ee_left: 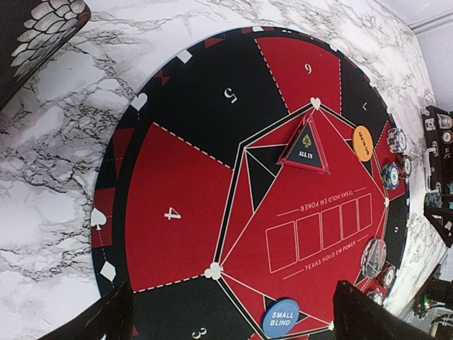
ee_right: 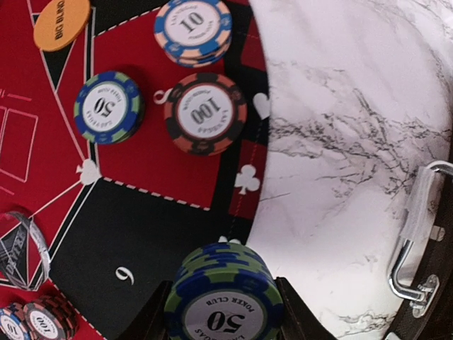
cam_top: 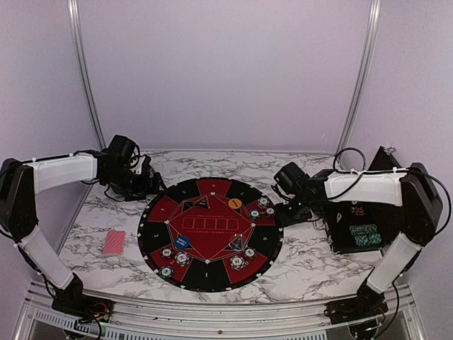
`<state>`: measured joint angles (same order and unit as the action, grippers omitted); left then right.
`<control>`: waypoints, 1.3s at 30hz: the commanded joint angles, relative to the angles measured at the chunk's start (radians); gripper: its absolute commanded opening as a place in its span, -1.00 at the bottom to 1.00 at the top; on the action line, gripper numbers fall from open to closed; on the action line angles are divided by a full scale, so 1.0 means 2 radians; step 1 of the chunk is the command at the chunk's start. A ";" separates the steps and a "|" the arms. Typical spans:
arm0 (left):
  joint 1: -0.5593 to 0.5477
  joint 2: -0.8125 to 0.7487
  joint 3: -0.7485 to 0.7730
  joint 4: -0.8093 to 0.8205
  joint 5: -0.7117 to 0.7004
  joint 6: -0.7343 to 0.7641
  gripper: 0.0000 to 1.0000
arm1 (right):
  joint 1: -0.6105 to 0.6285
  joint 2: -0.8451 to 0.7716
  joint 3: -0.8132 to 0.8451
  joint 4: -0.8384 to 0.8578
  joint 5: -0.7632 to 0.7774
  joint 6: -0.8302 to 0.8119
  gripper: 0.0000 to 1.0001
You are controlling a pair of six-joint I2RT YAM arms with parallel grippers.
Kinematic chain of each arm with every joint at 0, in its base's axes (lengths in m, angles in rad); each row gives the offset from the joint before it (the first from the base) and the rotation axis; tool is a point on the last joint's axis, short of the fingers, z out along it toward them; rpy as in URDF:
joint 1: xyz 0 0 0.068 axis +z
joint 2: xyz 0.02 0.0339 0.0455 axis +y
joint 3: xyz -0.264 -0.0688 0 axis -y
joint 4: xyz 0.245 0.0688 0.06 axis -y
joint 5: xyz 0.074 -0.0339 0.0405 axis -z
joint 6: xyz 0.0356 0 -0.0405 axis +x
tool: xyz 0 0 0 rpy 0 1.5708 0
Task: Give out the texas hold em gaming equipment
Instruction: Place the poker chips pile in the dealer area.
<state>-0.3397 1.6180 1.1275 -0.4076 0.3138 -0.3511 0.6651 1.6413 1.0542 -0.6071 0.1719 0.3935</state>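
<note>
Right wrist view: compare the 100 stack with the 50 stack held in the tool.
The 100 stack is black with orange stripes; the held 50 stack is blue with green. The 100 stack lies free on a red field of the mat; the held 50 stack sits between the right tool's fingers at the mat's edge, beside field 9. Both are round with a white printed centre.

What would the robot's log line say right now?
left gripper: open, empty | right gripper: shut on blue-green chip stack | stack at mat edge, near seat 9
</note>
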 commanded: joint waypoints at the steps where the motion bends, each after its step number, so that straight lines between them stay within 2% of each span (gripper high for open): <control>1: 0.001 0.001 0.005 0.001 0.000 0.007 0.98 | 0.035 -0.023 -0.008 -0.001 0.014 0.032 -0.42; 15: 0.002 0.001 0.003 0.001 -0.010 0.009 0.98 | 0.133 -0.040 -0.039 0.000 0.029 0.101 -0.42; 39: 0.001 0.008 0.005 0.001 -0.006 0.009 0.98 | 0.226 -0.045 -0.069 0.016 0.034 0.183 -0.42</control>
<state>-0.3397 1.6180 1.1275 -0.4076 0.3042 -0.3508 1.0821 1.5753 0.9115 -0.6086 0.2157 0.7071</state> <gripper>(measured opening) 0.989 0.403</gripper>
